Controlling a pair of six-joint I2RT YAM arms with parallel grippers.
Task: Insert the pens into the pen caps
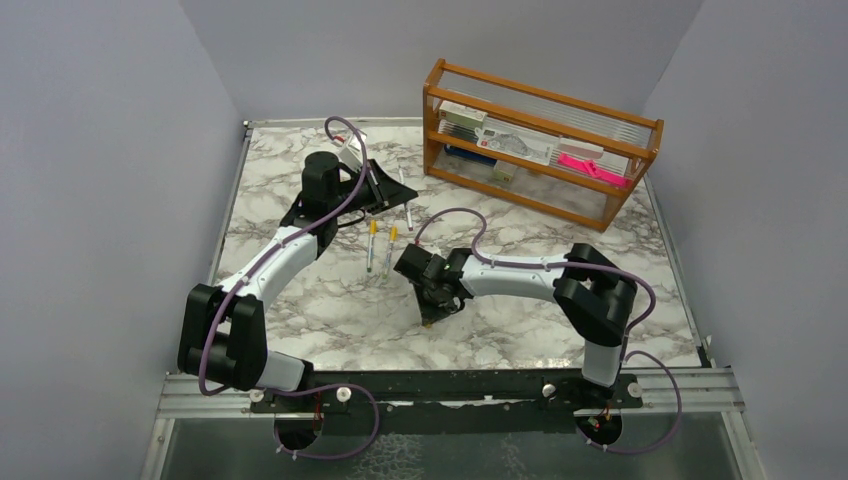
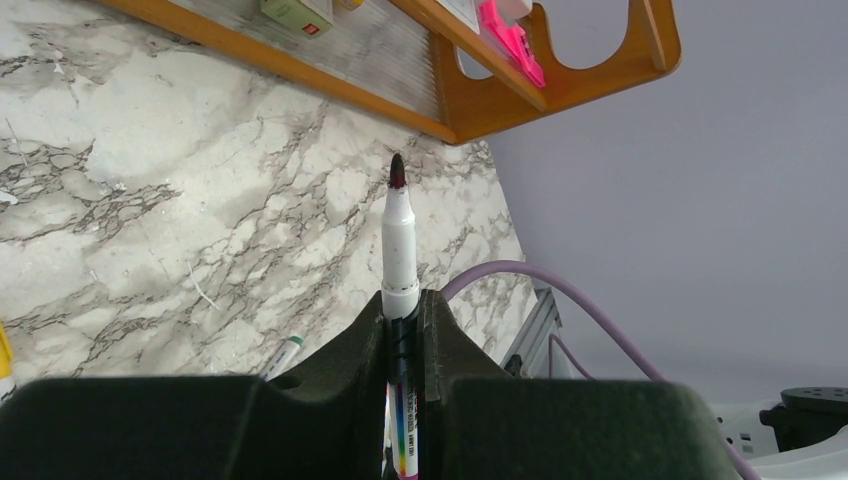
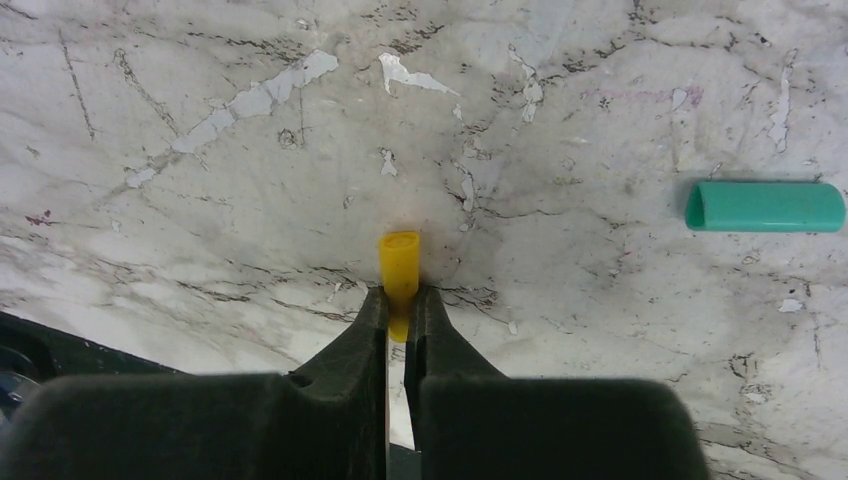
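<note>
Left wrist — uncapped pen [image 2: 401, 240] clamped, right wrist — yellow cap [image 3: 400, 262] pinched

A yellow cap [image 3: 400, 262], a teal cap [image 3: 766, 206] — grey-veined white marble table [image 3: 200, 150]; white pen [image 2: 401, 250], dark tip.

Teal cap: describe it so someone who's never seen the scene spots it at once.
In the right wrist view, start on the marble table, where the right gripper pinches a yellow cap. Toward that view's right edge, apart from the gripper, the teal cap lies on its side. Unlike the yellow cap, it is teal and nothing holds it.
</note>
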